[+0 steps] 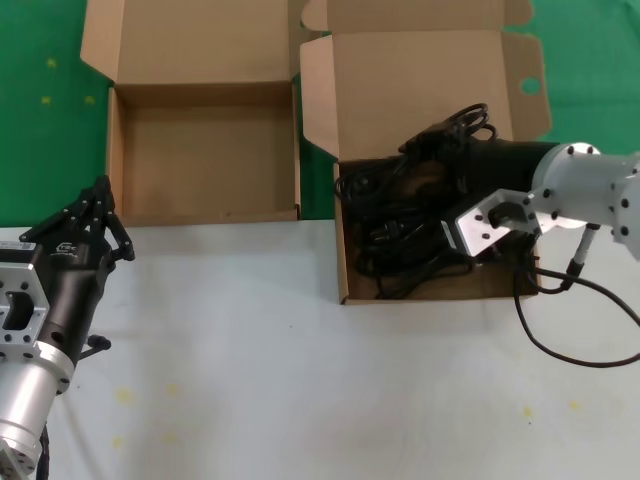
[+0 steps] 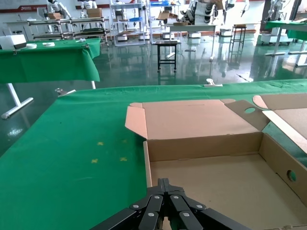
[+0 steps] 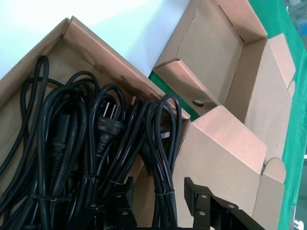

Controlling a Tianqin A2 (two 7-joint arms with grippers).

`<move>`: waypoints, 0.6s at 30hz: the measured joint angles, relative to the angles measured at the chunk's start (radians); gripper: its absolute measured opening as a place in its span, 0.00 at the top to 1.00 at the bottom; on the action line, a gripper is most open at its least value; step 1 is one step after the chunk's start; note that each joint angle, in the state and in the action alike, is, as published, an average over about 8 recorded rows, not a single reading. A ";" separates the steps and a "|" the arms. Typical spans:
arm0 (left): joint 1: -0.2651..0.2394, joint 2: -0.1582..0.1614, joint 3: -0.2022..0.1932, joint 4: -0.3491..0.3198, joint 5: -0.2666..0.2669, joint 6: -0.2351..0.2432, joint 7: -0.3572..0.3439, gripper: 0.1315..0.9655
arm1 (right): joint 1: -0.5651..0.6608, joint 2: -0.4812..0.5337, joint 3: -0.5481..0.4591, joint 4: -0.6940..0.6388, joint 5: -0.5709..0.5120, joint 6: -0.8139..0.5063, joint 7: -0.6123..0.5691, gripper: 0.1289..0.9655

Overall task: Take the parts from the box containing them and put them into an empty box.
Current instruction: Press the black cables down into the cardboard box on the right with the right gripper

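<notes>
Just beneath the right gripper (image 3: pixel 158 199), jaws apart: black power cords (image 3: pixel 72 143) inside the holed box (image 1: pixel 345 250); left gripper (image 1: pixel 95 215) closed, parked

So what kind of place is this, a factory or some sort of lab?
Probably a robot lab or training hall. Beyond the empty box, the left wrist view shows more green-covered tables, metal shelving racks and other robots on a shiny floor.

You see matt brown cardboard in both boxes, the empty box (image 1: pixel 205 150) and the full box (image 1: pixel 420 90); its power cords (image 3: pixel 96 158) look smooth black rubbery plastic, the bench (image 1: pixel 280 380) dull white.
</notes>
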 joint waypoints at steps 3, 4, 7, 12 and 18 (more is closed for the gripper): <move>0.000 0.000 0.000 0.000 0.000 0.000 0.000 0.98 | 0.009 -0.012 -0.006 -0.022 -0.001 0.008 -0.010 0.67; 0.000 0.000 0.000 0.000 0.000 0.000 0.000 0.98 | 0.012 -0.016 -0.008 -0.029 -0.001 0.011 -0.014 0.67; 0.000 0.000 0.000 0.000 0.000 0.000 0.000 0.98 | 0.019 -0.026 -0.012 -0.049 0.000 0.021 -0.023 0.68; 0.000 0.000 0.000 0.000 0.000 0.000 0.000 0.98 | 0.028 -0.041 -0.016 -0.076 0.001 0.036 -0.033 0.69; 0.000 0.000 0.000 0.000 0.000 0.000 0.000 0.98 | 0.038 -0.050 -0.018 -0.097 -0.001 0.044 -0.036 0.74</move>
